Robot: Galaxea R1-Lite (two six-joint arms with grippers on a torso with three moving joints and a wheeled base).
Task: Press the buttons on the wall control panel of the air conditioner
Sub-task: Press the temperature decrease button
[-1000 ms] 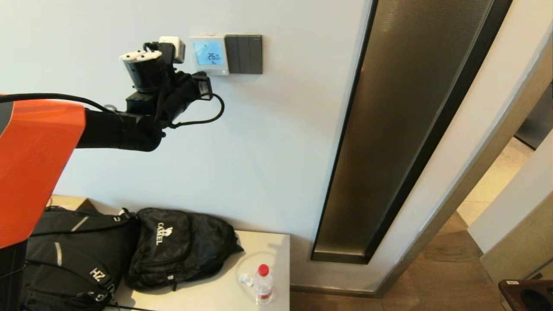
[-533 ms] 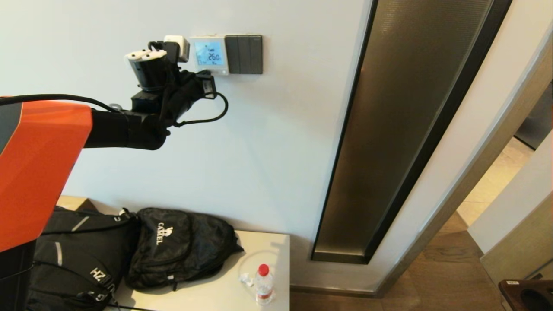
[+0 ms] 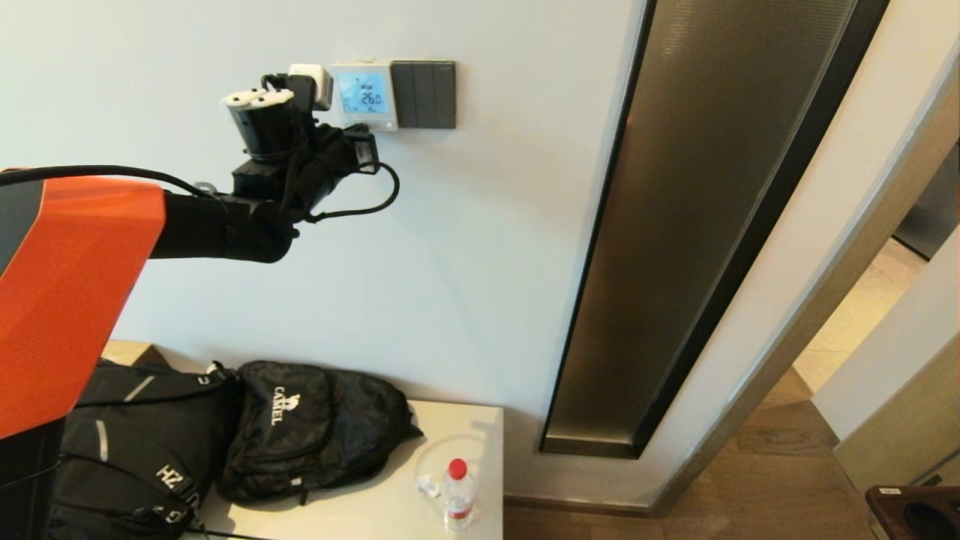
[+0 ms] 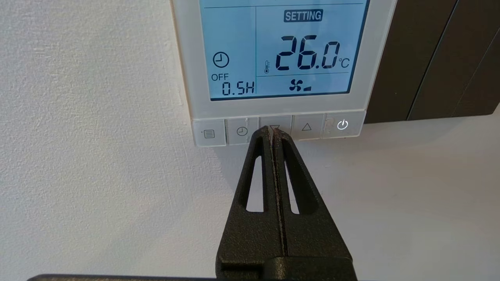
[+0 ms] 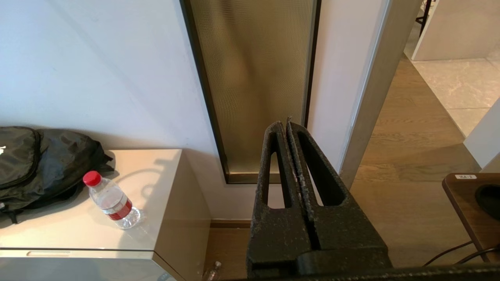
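The white wall control panel (image 3: 365, 94) hangs high on the wall, its screen lit light blue and reading 26.0 °C with "SETTING" in the left wrist view (image 4: 281, 50). A row of pale buttons (image 4: 306, 127) runs along its lower edge: menu, clock, down arrow, up arrow, power. My left gripper (image 4: 272, 130) is shut and empty, its tips at the down-arrow button, covering part of it. In the head view the left gripper (image 3: 365, 142) sits just below the panel. My right gripper (image 5: 284, 124) is shut and empty, held low away from the panel.
A dark grey three-rocker switch plate (image 3: 424, 94) adjoins the panel's right side. Below, a low cabinet (image 3: 390, 502) holds two black backpacks (image 3: 307, 427) and a water bottle (image 3: 457, 495). A tall bronze wall panel (image 3: 697, 225) and a doorway lie to the right.
My left arm has moved slightly right toward the panel's lower edge. The screen now shows an added line above the digits.
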